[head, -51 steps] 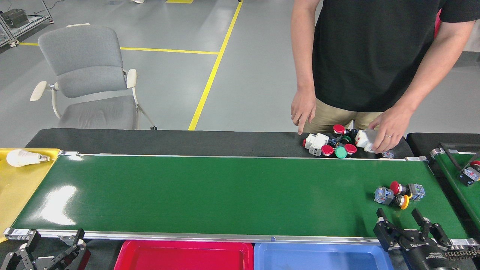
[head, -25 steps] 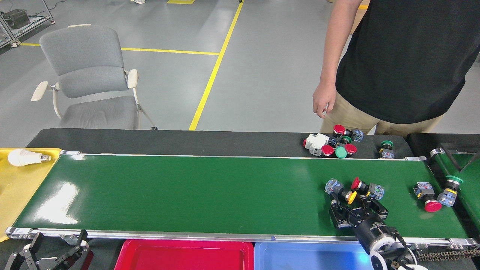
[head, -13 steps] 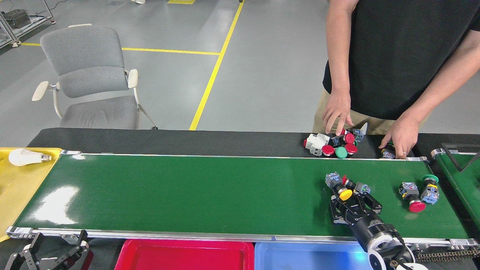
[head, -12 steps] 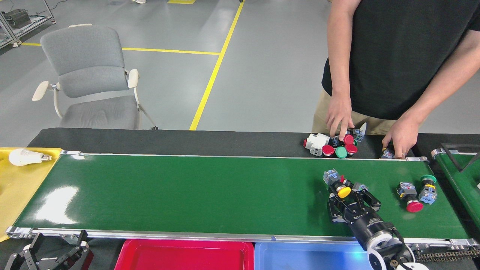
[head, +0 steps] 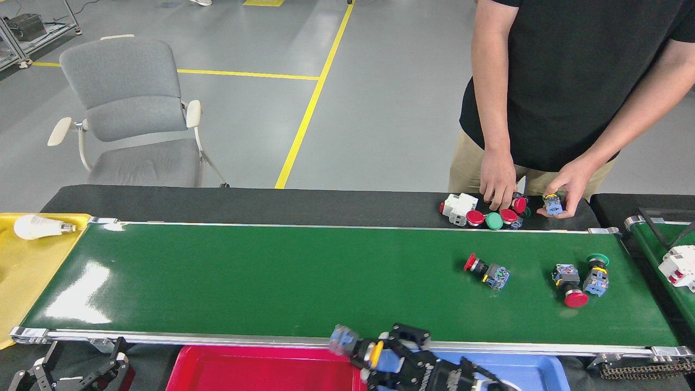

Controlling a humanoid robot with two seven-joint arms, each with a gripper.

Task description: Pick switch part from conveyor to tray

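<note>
The conveyor is a wide glossy green belt with silver rails. My right gripper hangs past its near rail, above the seam between the red tray and the blue tray. It is open, letting go of a yellow-capped switch part with a blue-grey body. On the belt's right part lie a red-capped switch part, another red-capped one and a green-capped one. My left gripper rests open at the bottom left, below the rail.
A person stands at the far side, one hand on a pile of switch parts, the other hand holding a small part. A yellow tray with a bulb sits left. A second belt carries a white part at the right edge.
My right gripper took the yellow-capped switch part off the belt and carried it left and toward me, over the trays. The other parts rode left on the belt. The person picked up a part.
</note>
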